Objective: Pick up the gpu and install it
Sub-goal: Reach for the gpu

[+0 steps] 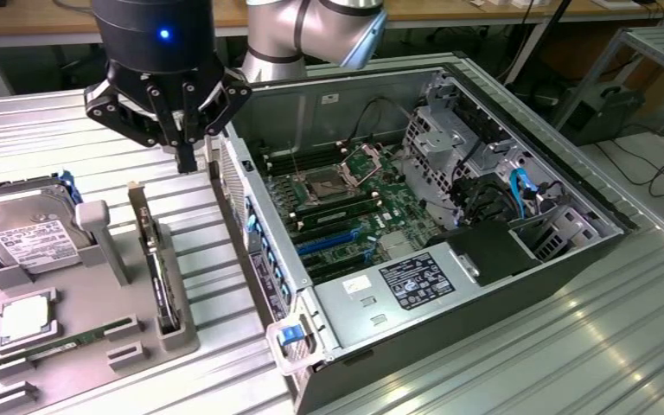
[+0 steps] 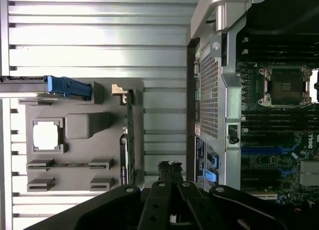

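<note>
The gpu (image 1: pixel 156 259) stands on its long edge in a slot of the grey holder tray (image 1: pixel 90 294), thin and dark, with its silvery bracket end toward the back. In the wrist view the gpu (image 2: pixel 127 137) is a narrow dark strip along the tray's edge. My gripper (image 1: pixel 186 157) hangs above the ribbed table between the tray and the open computer case (image 1: pixel 424 216), higher than the card and to the right of it. Its fingertips (image 2: pixel 169 166) are pressed together, shut on nothing.
The tray also holds a silver hard drive (image 1: pixel 18 232) with a blue carrier, a square processor (image 1: pixel 27 313) and a green memory stick (image 1: pixel 67 344). Inside the case lie the motherboard (image 1: pixel 344 207), blue expansion slots (image 1: pixel 326 242) and drive cages (image 1: pixel 470 147).
</note>
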Action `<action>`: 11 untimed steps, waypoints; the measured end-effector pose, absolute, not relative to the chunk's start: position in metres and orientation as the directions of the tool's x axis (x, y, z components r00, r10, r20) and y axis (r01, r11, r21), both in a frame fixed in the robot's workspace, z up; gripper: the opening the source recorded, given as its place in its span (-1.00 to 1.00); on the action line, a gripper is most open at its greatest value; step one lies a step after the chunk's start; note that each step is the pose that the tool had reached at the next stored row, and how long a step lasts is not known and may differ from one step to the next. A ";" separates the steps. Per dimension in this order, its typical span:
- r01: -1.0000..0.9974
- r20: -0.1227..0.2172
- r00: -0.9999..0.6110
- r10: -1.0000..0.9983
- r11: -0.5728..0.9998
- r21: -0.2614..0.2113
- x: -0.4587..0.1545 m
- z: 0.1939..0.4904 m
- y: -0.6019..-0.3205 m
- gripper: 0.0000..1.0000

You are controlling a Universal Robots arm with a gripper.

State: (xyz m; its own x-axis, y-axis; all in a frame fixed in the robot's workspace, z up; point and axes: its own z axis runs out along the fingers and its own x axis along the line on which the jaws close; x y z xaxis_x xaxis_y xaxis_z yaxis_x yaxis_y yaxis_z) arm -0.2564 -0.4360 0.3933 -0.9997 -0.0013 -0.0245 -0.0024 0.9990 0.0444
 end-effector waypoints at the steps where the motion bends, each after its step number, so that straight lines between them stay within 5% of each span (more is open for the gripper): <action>1: -0.003 -0.025 -1.000 -0.002 0.999 0.044 -0.258 0.393 -0.437 -0.79; 11: -0.005 -0.024 -1.000 -0.004 0.999 0.044 -0.275 0.393 -0.441 -0.79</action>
